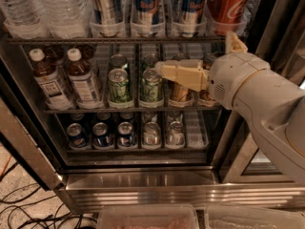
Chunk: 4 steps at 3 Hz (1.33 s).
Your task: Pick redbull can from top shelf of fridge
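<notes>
Three redbull cans (147, 4) stand in clear plastic holder trays on the top shelf (119, 40) of the fridge (143, 180), with only their lower parts in view. My gripper (196, 52) is in front of the middle shelf, below and to the right of those cans. Its cream fingers (183, 74) are spread apart, one pointing left over the cans of the middle shelf and one pointing up by the top shelf's right end. It is open and holds nothing. The nearest redbull can (188, 6) is just above it.
A red Coca-Cola can (229, 4) stands right of the redbull cans and water bottles (43, 8) stand to their left. Brown bottles (47, 80) and green cans (119, 86) fill the middle shelf, and short cans (102, 133) fill the lowest one. The dark door frame (281, 27) is at right. Cables (28, 209) lie on the floor.
</notes>
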Tool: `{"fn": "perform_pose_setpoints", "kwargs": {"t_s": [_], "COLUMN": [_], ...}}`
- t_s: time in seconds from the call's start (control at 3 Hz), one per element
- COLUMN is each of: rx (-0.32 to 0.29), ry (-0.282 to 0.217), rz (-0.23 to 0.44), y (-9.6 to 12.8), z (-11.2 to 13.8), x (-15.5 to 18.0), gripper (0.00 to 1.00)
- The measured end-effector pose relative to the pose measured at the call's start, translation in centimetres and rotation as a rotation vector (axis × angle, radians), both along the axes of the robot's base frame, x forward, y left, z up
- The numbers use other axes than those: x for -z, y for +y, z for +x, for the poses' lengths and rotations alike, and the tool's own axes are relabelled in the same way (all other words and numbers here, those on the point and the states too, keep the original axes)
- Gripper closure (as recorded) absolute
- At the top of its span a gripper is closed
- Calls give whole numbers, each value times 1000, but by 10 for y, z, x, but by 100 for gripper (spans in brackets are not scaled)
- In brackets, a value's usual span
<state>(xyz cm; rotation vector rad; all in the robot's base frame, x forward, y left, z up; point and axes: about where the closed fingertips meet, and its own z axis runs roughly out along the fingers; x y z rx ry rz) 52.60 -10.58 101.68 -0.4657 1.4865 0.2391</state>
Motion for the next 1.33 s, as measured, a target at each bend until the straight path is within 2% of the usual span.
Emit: {"fn": "perform_pose_setpoints", "kwargs": {"t_s": [0.67,1.0,1.33], "rx": [-33,-65,-51], "ry": [-13,-46,-41], "rz": [2,25,-4], "y": [-16,-11,2], "z": [-3,-4,-4], "x": [-3,-4,-5], "gripper": [0,0,0]}}
